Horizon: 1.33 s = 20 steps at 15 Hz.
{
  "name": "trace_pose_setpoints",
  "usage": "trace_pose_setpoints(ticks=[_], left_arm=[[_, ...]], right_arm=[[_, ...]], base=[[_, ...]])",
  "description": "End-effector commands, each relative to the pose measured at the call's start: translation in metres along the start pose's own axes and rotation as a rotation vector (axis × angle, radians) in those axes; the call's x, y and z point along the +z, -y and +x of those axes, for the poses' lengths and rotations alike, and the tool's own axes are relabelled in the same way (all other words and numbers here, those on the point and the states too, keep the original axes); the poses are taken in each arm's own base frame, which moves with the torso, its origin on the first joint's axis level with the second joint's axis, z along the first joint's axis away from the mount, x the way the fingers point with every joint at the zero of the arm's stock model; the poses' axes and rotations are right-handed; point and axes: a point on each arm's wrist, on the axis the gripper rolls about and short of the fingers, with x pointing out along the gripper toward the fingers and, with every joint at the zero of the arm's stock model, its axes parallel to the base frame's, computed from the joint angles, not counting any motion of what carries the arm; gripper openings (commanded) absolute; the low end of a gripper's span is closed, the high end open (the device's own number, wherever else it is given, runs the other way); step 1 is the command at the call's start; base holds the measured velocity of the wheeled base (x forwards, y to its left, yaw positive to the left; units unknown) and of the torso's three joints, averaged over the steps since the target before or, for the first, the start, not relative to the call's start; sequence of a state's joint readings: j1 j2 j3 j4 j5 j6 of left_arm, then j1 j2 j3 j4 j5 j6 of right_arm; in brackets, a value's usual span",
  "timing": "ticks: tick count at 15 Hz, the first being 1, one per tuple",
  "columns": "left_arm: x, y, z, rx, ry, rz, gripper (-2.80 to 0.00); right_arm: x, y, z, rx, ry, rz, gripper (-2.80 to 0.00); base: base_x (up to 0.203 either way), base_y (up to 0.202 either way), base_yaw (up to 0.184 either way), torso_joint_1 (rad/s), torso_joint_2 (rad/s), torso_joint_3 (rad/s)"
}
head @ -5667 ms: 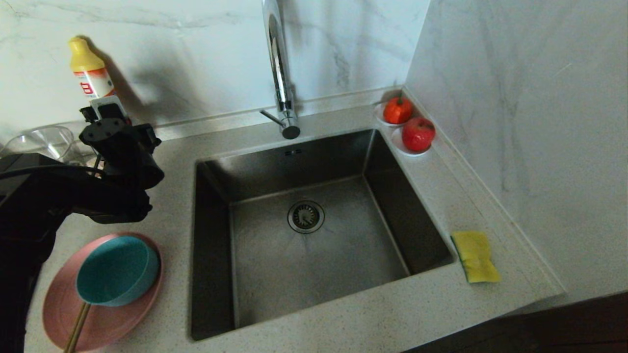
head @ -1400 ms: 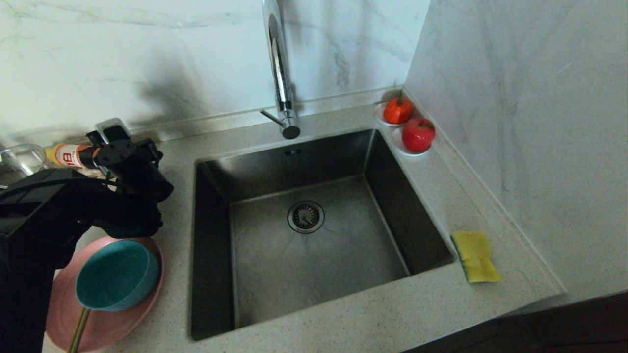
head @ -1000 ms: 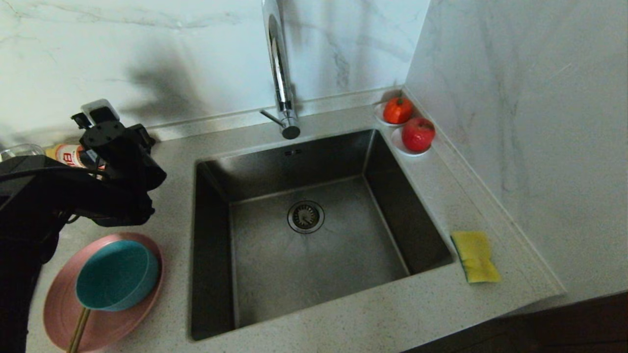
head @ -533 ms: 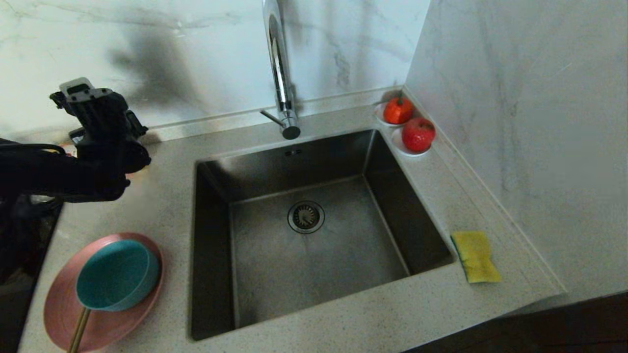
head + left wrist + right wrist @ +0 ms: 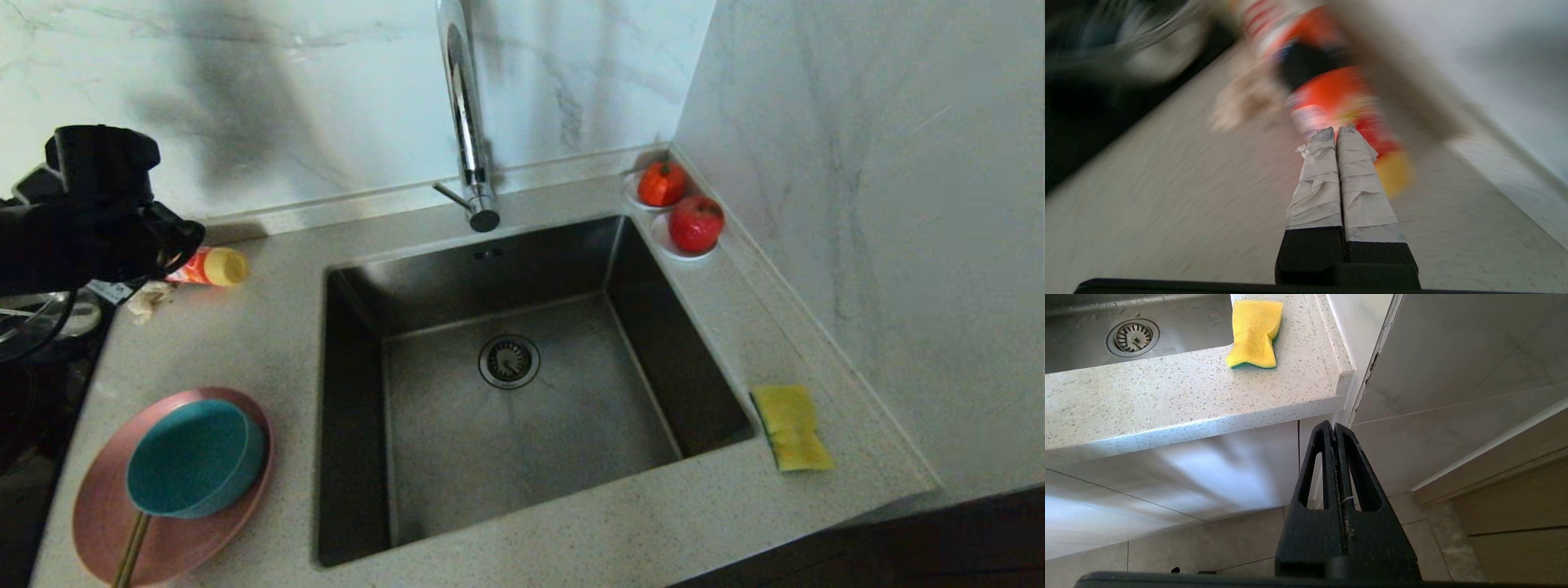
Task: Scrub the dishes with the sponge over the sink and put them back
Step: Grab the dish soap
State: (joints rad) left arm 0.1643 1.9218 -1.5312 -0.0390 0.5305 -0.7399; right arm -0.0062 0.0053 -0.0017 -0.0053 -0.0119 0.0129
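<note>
The left gripper [image 5: 1336, 130] – fingers pressed together, empty – hung over the speckled counter [image 5: 269, 343] above a toppled bottle [image 5: 208, 267]. The right gripper [image 5: 1334, 426], closed, hung below the counter edge. The sponge [image 5: 790, 426] lay right of the sink [image 5: 522, 408]; bowl [image 5: 194, 457] on plate [image 5: 167, 539], left.

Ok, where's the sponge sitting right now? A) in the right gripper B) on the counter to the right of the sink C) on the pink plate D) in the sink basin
B: the sponge lies flat on the counter just right of the sink, with no gripper touching it.
</note>
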Motion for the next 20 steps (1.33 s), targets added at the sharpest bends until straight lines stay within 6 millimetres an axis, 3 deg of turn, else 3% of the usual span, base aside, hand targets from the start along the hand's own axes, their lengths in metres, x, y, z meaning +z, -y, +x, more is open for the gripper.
trace_pose_setpoints(ticks=[1,7,13,20], left_arm=[[0.010,-0.019,0.013,0.049,-0.008,-0.106,-2.80],[0.017,-0.041,0.039,0.016,-0.136,-0.297,-2.80],[0.018,-0.040,0.040,-0.064,-0.247,-0.423,-2.80],[0.025,-0.055,0.049,-0.043,-0.262,-0.502,-2.80]], right_arm=[[0.000,0.000,0.000,0.000,0.000,-0.001,-2.80],[0.000,0.000,0.000,0.000,-0.001,0.000,-2.80],[0.000,0.000,0.000,0.000,0.000,0.001,-2.80],[0.000,0.000,0.000,0.000,0.000,0.000,-2.80]], base=[[0.000,0.000,0.000,0.000,0.00,0.000],[0.000,0.000,0.000,0.000,0.00,0.000],[0.000,0.000,0.000,0.000,0.00,0.000],[0.000,0.000,0.000,0.000,0.00,0.000]])
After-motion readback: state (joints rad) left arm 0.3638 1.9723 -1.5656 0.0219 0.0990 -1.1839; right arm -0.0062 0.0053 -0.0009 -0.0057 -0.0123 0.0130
